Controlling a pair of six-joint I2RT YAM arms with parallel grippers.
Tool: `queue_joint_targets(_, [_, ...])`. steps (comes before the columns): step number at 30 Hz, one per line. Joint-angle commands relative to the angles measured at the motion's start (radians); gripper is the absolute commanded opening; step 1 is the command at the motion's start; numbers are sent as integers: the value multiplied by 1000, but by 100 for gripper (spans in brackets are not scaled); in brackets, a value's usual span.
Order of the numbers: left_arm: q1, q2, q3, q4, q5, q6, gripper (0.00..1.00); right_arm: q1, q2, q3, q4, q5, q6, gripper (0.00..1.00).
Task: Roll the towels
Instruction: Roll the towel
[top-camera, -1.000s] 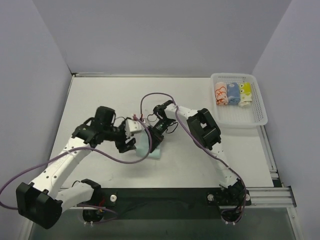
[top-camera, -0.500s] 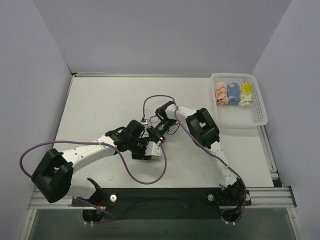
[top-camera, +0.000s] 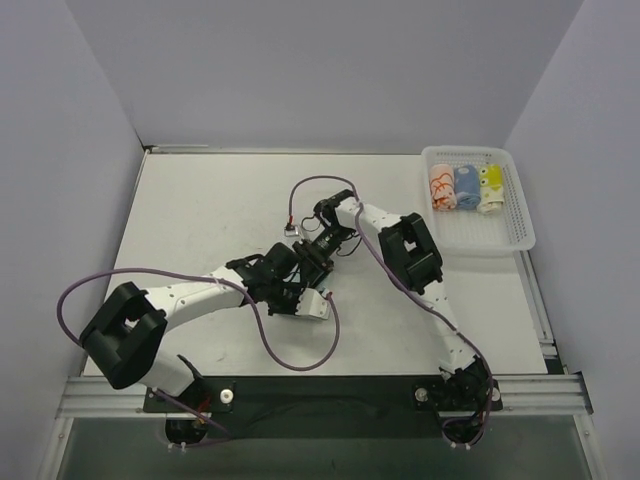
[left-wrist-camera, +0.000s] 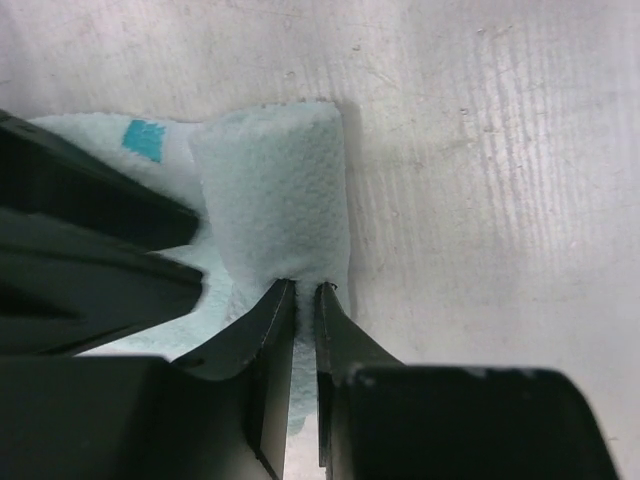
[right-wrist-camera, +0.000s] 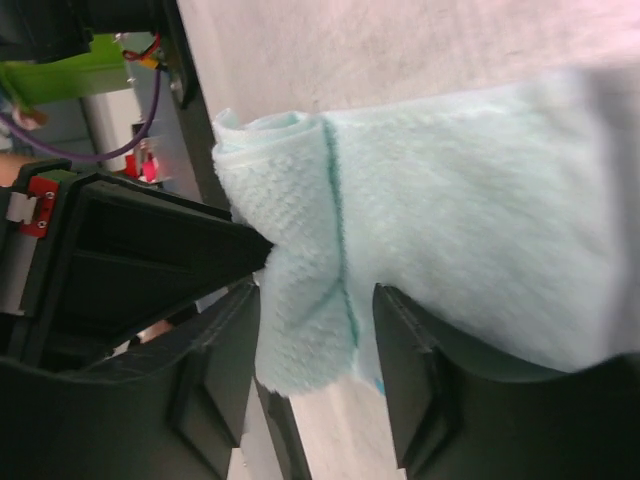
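Pale lavender walls close in a white table, seen from above. At its far right a white slotted basket holds three rolls side by side: a white-and-orange towel, a blue towel and a yellow towel. The left arm has come down since a second ago and now stretches low across the table to meet the right arm at the middle. The mint towel, then a pale patch in plain sight between them, is now nearly covered by the two wrists.

From the left wrist, the mint towel lies on the table, its end rolled into a short tube. The left gripper, open a second ago, pinches the roll's edge, jaws almost together with cloth between. A teal square shows on the flat part, beside the dark right fingers.

From the right wrist, the right gripper has let go: its jaws stand apart, either side of the rolled end, while the rest of the cloth spreads to the right.
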Motion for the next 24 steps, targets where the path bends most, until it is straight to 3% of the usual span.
queue_joint_targets(1, [-9, 47, 6, -241, 73, -51, 12, -57, -89, 78, -9, 113, 24, 51])
queue_joint_targets(6, [23, 111, 108, -377, 132, -106, 9, -153, -230, 99, -8, 186, 34, 56])
queue_joint_targets(10, [95, 197, 238, -475, 222, -125, 8, -232, -359, 16, -8, 200, 5, 56])
queue_joint_targets(17, [195, 516, 548, -730, 372, -114, 6, -322, -621, -237, 11, 247, -84, 55])
queue_joint_targets(24, [279, 823, 823, -915, 441, -125, 6, -326, -932, -475, 8, 312, -151, 54])
